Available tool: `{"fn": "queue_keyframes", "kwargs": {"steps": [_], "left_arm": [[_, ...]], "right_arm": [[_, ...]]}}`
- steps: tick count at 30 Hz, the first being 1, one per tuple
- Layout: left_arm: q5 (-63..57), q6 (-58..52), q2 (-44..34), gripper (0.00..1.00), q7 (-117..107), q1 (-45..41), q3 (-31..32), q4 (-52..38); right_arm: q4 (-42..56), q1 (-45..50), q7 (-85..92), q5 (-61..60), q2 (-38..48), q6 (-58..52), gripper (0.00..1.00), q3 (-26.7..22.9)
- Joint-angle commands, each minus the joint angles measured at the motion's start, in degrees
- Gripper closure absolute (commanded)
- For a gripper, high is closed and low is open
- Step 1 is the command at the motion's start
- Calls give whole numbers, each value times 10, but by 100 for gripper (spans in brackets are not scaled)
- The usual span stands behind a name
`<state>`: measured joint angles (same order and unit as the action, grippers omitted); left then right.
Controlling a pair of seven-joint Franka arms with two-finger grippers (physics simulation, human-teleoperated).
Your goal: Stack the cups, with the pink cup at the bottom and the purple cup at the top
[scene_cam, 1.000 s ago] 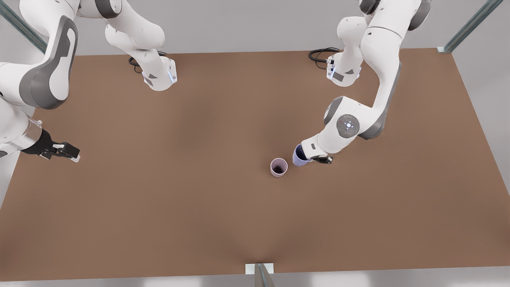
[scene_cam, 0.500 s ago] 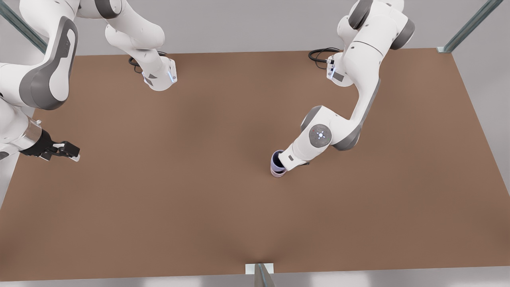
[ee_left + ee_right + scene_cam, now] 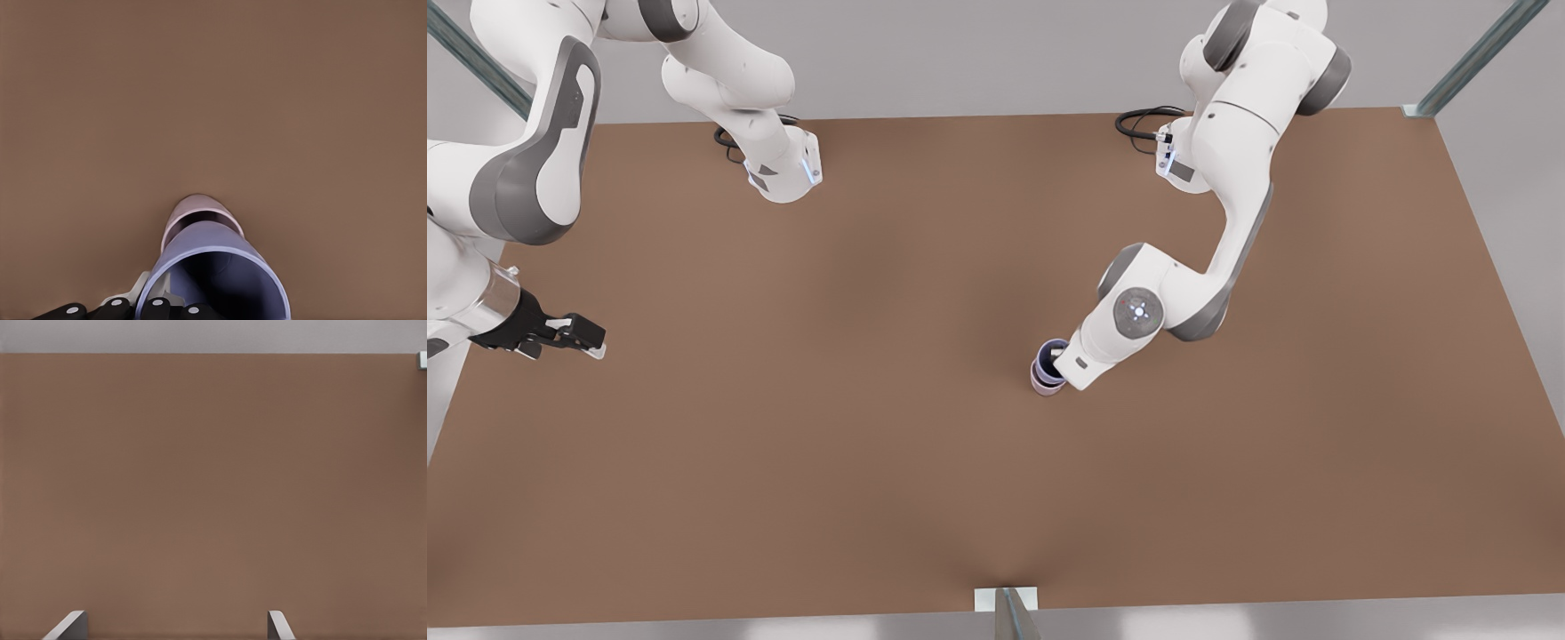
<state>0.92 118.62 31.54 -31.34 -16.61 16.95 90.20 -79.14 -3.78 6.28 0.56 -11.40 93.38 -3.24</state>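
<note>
The pink cup [image 3: 1041, 386] stands upright on the brown table [image 3: 827, 427], right of centre in the front view. The purple cup [image 3: 1048, 354] sits partly down inside it, mouth up. My left gripper [image 3: 1060, 361], on the arm at the front view's right, is shut on the purple cup's rim. The left wrist view looks into the purple cup [image 3: 220, 267], with the pink cup's rim [image 3: 193, 208] showing around its lower end and a finger [image 3: 133, 297] beside its wall. My right gripper [image 3: 591, 343] waits open at the front view's far left, its fingers [image 3: 70, 625] spread wide over bare table.
Both arm bases [image 3: 783, 173] [image 3: 1187, 169] stand at the table's far edge with black cables [image 3: 1143, 120] beside them. A metal bracket [image 3: 1005, 600] is fixed at the middle of the near edge. Frame posts [image 3: 1467, 62] rise at the back corners.
My left gripper carried the purple cup toward the front view's left, from beside the pink cup to over it, then lowered it into the pink cup. The right arm stayed put.
</note>
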Motion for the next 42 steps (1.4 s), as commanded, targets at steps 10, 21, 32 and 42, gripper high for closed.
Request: {"fn": "queue_keyframes", "kwargs": {"steps": [10, 21, 32, 42], "left_arm": [[0, 5, 19, 75, -77, -8, 0, -1], [0, 4, 19, 66, -78, -8, 0, -2], [-12, 0, 16, 0, -76, -8, 0, -8], [-11, -268, -60, 0, 232, -3, -161, -160]], "right_arm": [[0, 0, 11, -1, 2, 0, 0, 0], [0, 0, 11, 0, 1, 0, 0, 0], [0, -1, 11, 0, 1, 0, 0, 0], [0, -1, 11, 0, 1, 0, 0, 0]]}}
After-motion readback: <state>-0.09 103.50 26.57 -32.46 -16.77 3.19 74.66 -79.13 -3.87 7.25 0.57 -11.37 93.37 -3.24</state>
